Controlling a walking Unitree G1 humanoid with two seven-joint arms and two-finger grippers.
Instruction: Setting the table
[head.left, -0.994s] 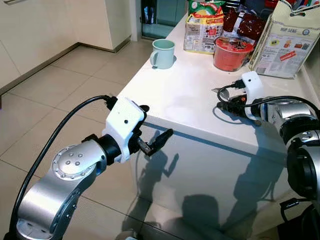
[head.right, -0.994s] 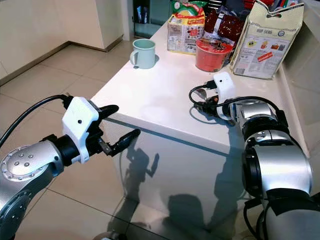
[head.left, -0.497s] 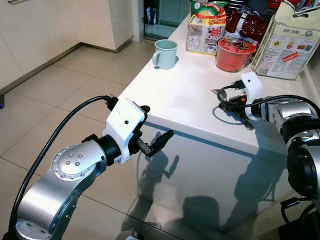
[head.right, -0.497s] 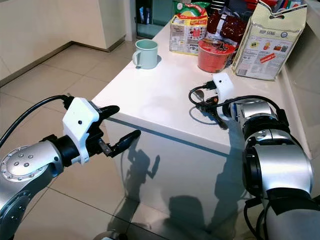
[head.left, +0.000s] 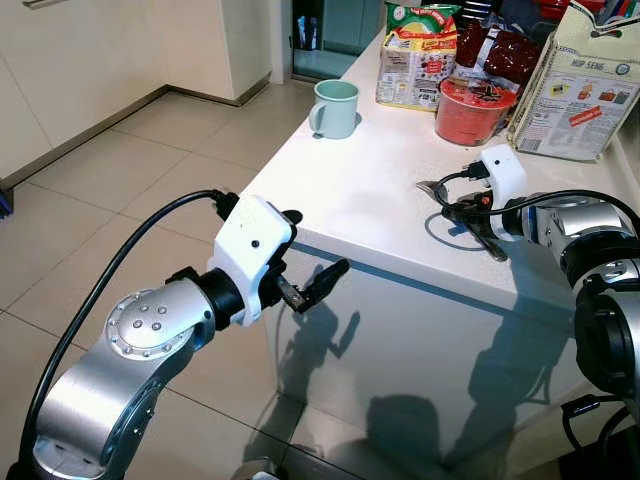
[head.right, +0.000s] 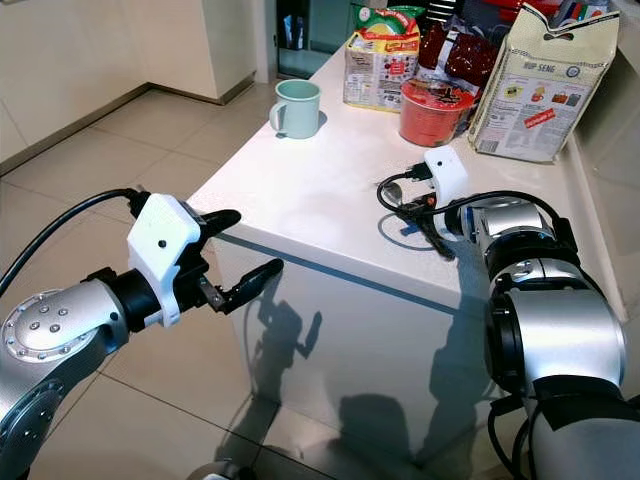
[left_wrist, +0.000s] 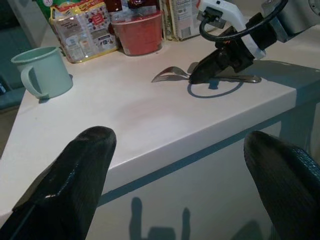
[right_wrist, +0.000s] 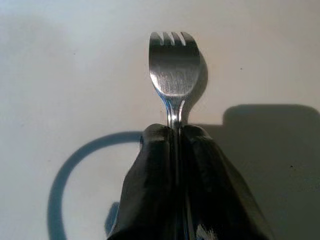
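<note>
Fork (right_wrist: 174, 75) clamped by its handle in right hand (head.left: 462, 208), low over white surface (head.left: 370, 200) in front of red bowl, not yet released; left hand (head.left: 305, 270) spread wide, empty, off the edge; setting barely begun.

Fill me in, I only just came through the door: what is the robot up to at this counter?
It is setting the table. The right gripper is shut on a fork, holding it low over the white counter. The left gripper is open and empty, off the counter's near edge. A green mug, a red bowl and food packets stand at the far end.
</note>
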